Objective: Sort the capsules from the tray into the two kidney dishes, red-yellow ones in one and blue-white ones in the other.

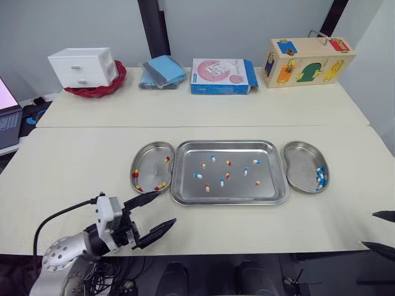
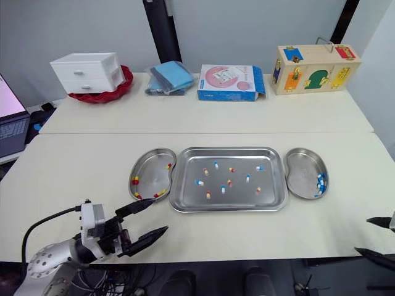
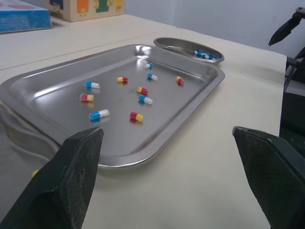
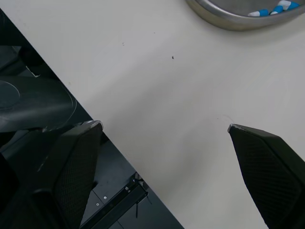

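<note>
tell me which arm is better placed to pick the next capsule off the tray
Left, likely: the left pincer, open, hovers by the tray's near-left corner, facing the capsules. The right pincer sits at the table edge, past the right dish.

The tray lies on the desk toward its near edge, with the left kidney dish and the right kidney dish just beside its ends. Capsules lie in all three. Along the far edge, from left corner to right corner, stand a drawer unit, folded cloth, flat box and wooden box.
</note>
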